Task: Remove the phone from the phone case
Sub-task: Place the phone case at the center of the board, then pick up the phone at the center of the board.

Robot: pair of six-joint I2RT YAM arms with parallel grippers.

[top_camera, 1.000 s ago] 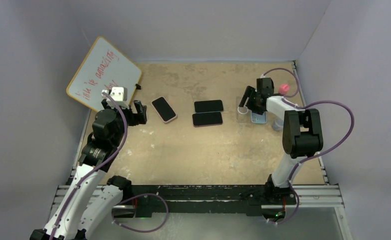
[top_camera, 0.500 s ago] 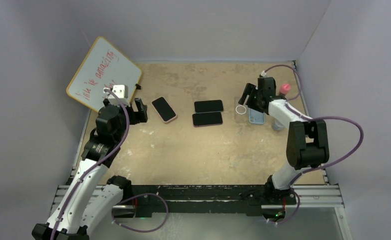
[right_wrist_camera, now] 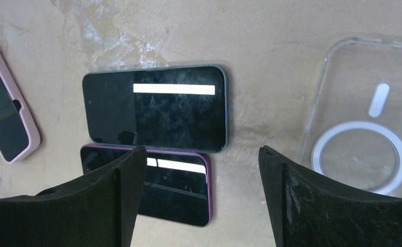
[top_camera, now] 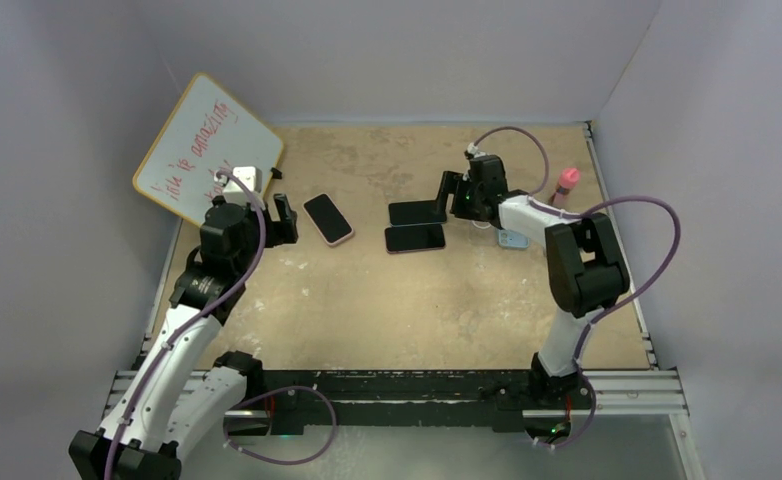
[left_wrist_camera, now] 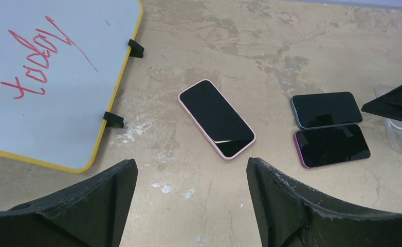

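The left gripper [left_wrist_camera: 191,164] hangs with jaws spread and empty, just short of the phone [left_wrist_camera: 217,118], which lies screen-up and diagonal on the table [left_wrist_camera: 230,31] inside its pink case [left_wrist_camera: 201,128]. The phone is judged rigid, smooth and slippery, the case pliable. Hold across the long edges and peel one case corner back. Beyond, the right gripper [top_camera: 454,195], likewise spread and empty, hovers over a teal phone [left_wrist_camera: 326,109] and a purple phone [left_wrist_camera: 331,145].
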